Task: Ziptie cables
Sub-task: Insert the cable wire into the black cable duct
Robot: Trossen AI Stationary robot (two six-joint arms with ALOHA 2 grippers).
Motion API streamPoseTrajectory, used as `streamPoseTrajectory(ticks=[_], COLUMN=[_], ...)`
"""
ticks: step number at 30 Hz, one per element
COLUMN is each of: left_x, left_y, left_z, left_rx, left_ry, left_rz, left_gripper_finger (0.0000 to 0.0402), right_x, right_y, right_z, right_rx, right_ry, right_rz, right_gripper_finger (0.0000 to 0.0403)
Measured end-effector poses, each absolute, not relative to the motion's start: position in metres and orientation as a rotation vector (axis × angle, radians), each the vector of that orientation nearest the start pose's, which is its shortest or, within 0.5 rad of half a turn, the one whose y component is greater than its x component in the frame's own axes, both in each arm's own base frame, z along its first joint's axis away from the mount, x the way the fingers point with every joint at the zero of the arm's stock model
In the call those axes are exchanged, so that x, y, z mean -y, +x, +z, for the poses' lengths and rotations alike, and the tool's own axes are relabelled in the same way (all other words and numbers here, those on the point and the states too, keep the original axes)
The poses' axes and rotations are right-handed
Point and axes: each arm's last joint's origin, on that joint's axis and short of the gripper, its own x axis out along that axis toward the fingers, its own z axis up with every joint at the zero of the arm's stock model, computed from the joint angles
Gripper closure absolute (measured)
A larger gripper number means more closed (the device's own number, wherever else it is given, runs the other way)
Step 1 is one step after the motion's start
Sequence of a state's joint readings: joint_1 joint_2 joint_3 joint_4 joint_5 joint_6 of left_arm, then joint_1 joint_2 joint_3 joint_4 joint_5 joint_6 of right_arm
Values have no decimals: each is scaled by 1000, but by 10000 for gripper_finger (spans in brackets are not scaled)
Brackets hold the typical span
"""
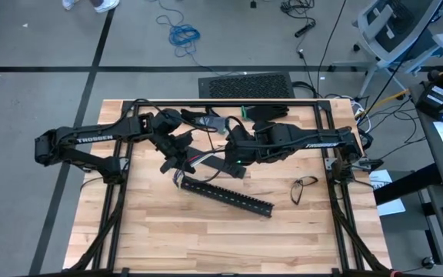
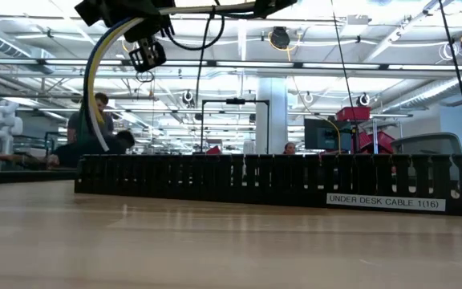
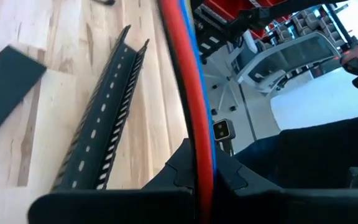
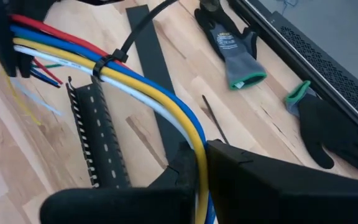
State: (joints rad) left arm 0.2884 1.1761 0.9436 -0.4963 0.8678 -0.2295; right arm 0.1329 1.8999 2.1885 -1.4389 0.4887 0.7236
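Note:
The cables (image 4: pixel 135 81), a bundle of red, blue, yellow and white wires, run through the air between my two grippers above the table's middle (image 1: pixel 200 160). A black ziptie (image 4: pixel 101 66) is looped around the bundle, its long tail (image 4: pixel 138 28) sticking up. My left gripper (image 3: pixel 202 186) is shut on one end of the bundle and shows in the high view (image 1: pixel 179 156). My right gripper (image 4: pixel 197 171) is shut on the other end (image 1: pixel 233 151). A black slotted duct (image 1: pixel 225 196) lies on the table below them. My left gripper pinches the bundle between its two fingers, with the red and blue wires (image 3: pixel 199 149) running out past the fingertips. The loose wire ends (image 4: pixel 42 73) stick out behind it. The bundle is lifted clear of the table. My right gripper pinches the bundle's other end (image 4: pixel 194 149) between its two fingers, slanting down from the table's right. The yellow and blue wires curve away from the fingers toward my left gripper. The wires hang clear of the table.
Two gloves (image 4: pixel 232 50) (image 4: pixel 334 127) lie at the far side. A flat black strip (image 4: pixel 155 81) and a loose ziptie (image 4: pixel 215 121) lie beneath the bundle. A pair of glasses (image 1: pixel 304 188) sits toward the right. The near half of the table (image 1: pixel 206 238) is bare wood.

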Motion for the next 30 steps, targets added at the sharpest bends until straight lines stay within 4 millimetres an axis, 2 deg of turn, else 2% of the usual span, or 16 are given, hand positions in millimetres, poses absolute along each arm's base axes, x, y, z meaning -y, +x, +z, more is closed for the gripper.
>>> streamPoseTrajectory(ticks=[8,17,21,26,30], left_x=[-55,-70,-75,-80,-81], left_y=[224,217,214,212,210], left_z=[287,287,285,283,281], left_rx=[-723,-701,-703,-708,-722], left_ry=[-629,-626,-565,-483,-444], left_rz=[-439,-383,-359,-308,-312], left_gripper_finger=[382,382,382,382,382], right_x=[-32,-33,-36,-42,-54], right_y=[349,344,343,344,346], right_z=[405,402,401,388,369], right_rx=[-896,-965,-985,-1039,-1090], right_ry=[323,378,411,450,465], right_rz=[-701,-690,-677,-682,-695], right_gripper_finger=[397,397,397,397,397])
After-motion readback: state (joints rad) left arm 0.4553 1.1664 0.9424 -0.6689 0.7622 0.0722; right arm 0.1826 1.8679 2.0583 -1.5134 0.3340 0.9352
